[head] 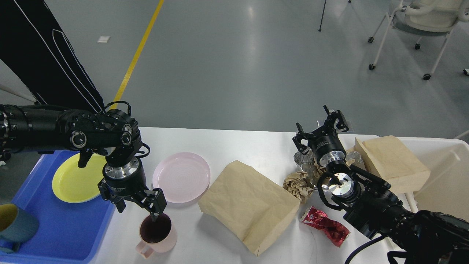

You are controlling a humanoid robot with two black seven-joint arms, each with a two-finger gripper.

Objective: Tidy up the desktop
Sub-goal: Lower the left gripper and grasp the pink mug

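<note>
The white desktop (227,146) carries a pink plate (181,177), a pink cup (157,234), a large brown paper bag (249,205), a crumpled paper ball (297,185), a red wrapper (324,225) and crumpled clear plastic (303,159). My left gripper (138,207) is open and points down at the pink cup's left rim, with one finger at the cup's mouth. My right gripper (319,126) is open and empty, raised above the clear plastic near the table's far edge.
A blue tray (69,234) at the left holds a yellow plate (69,181) and a blue-green mug (14,225). A second paper bag (392,161) leans on an off-white bin (445,172) at the right. A wheeled chair (421,22) stands on the floor beyond.
</note>
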